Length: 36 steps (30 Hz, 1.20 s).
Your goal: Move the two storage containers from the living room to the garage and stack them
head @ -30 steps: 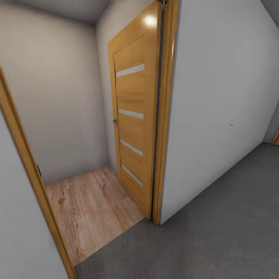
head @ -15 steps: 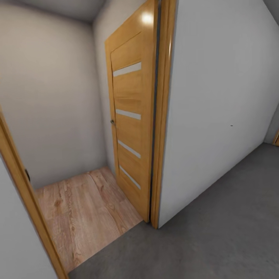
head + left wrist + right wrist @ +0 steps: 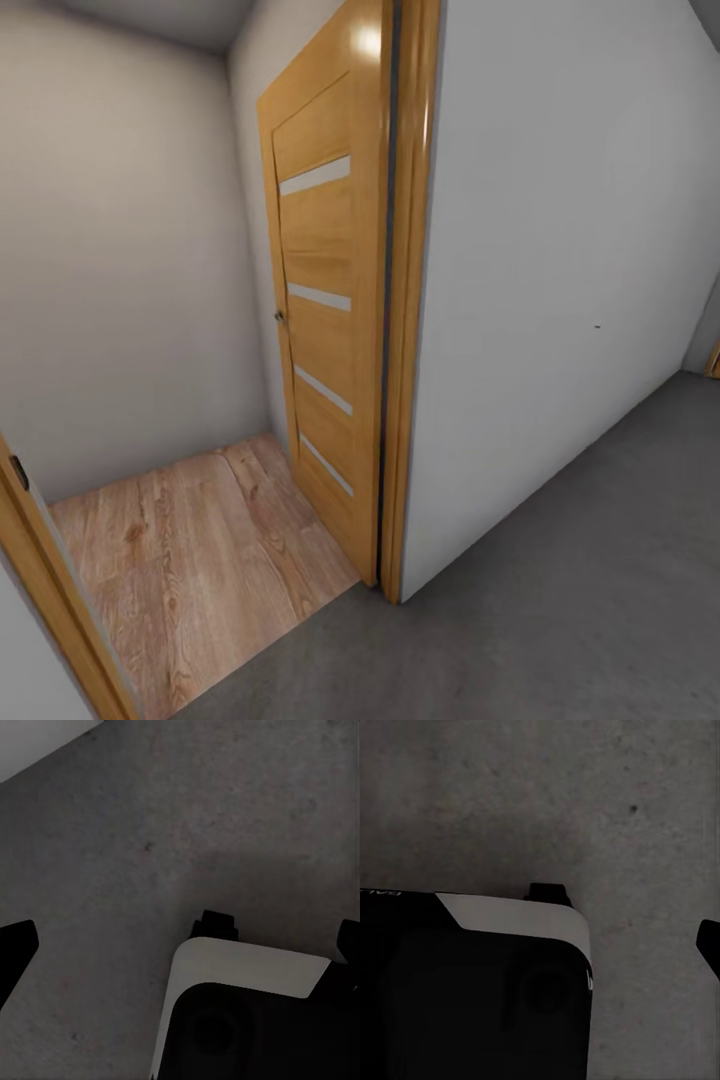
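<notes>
Neither of the two storage containers can be located from what is pictured, so their whereabouts cannot be told. The task's floor point(image 3: 560, 610), dark grey mottled concrete, is seen spreading from the foot of the open wooden door point(image 3: 325, 300) toward the camera. That door, honey-coloured with four pale horizontal strips, is swung back flat beside its frame, which is judged to leave the passage free for the robot's wide base. Beyond the door, light wood plank flooring point(image 3: 190, 570) is laid in a small space closed by plain pale walls. On the other side of the door, a bare white wall point(image 3: 560, 260) is seen running away over the concrete.

In both wrist views the concrete is looked down upon past dark parts of the robot's body, suggesting the arms are held low for travel. Nothing is seen gripped, but whether either gripper is spread or pressed together cannot be told.
</notes>
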Available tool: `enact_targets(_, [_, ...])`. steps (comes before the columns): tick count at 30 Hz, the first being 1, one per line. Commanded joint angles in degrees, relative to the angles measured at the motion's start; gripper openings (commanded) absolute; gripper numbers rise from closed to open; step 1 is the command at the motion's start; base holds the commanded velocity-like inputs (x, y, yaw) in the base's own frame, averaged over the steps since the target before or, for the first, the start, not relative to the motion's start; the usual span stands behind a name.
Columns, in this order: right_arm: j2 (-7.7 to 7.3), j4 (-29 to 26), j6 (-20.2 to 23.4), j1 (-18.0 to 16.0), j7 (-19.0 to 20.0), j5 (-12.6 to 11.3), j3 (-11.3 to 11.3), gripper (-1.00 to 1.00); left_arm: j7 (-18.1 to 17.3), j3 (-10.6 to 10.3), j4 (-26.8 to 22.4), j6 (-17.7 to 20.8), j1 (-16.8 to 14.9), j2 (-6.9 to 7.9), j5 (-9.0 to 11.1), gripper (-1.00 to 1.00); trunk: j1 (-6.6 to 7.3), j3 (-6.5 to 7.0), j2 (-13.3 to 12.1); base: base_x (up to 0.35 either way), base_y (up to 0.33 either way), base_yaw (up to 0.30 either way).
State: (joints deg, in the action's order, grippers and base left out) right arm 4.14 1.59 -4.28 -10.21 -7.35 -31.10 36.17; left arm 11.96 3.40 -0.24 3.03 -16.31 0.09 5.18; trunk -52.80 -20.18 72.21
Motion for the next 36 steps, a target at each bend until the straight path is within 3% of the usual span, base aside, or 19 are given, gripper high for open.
enact_targets(1, [0.06,0.2,-0.3,0.0,0.0,-0.5,0.5,1.00,0.1,0.3,0.0,0.1,0.0,0.00,0.4,1.00,0.00,-0.06,0.0,0.011,-0.008,0.000])
enact_targets(15, [0.08,0.2,-0.3,0.0,0.0,-0.5,0.5,1.00,0.1,0.3,0.0,0.1,0.0,0.00,0.4,1.00,0.00,-0.06,0.0,0.012,-0.007,0.000])
enact_targets(30, [0.08,0.2,-0.2,0.0,0.0,-0.5,0.5,1.00,0.0,0.3,0.0,0.1,0.0,0.00,0.4,1.00,0.00,-0.06,0.0,0.217,-0.162,0.001])
enact_targets(36, [0.08,0.2,-0.2,0.0,0.0,-0.5,0.5,1.00,0.0,0.3,0.0,0.1,0.0,0.00,0.4,1.00,0.00,-0.06,0.0,0.234,-0.168,0.205])
